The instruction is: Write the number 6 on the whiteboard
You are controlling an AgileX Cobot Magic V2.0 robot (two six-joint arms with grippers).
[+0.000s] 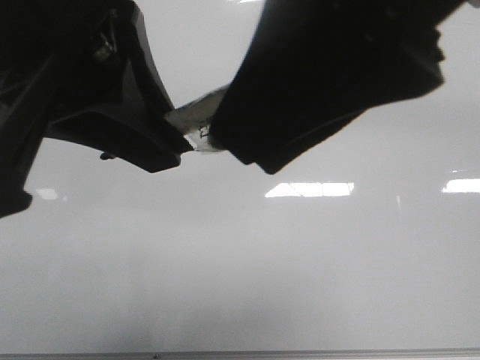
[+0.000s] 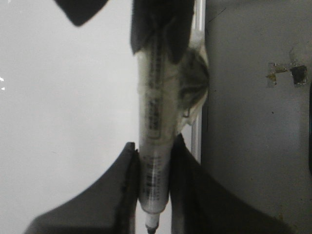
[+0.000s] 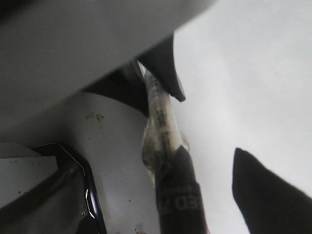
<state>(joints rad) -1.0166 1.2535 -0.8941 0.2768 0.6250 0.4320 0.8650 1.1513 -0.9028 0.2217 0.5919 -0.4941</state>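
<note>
Two dark hands meet over the whiteboard [image 1: 240, 270] in the front view, the left hand [image 1: 161, 142] and the right hand [image 1: 240, 146] on either side of a pale marker [image 1: 196, 124] that bridges the gap between them. In the left wrist view, the left hand [image 2: 155, 161] has its fingers [image 2: 127, 180] pressed against the marker's barrel [image 2: 155, 122]. The right hand [image 3: 214, 180] has the marker's dark end by one finger, the other finger standing apart; whether it grips, I cannot tell. No drawn 6 shows on the whiteboard.
</note>
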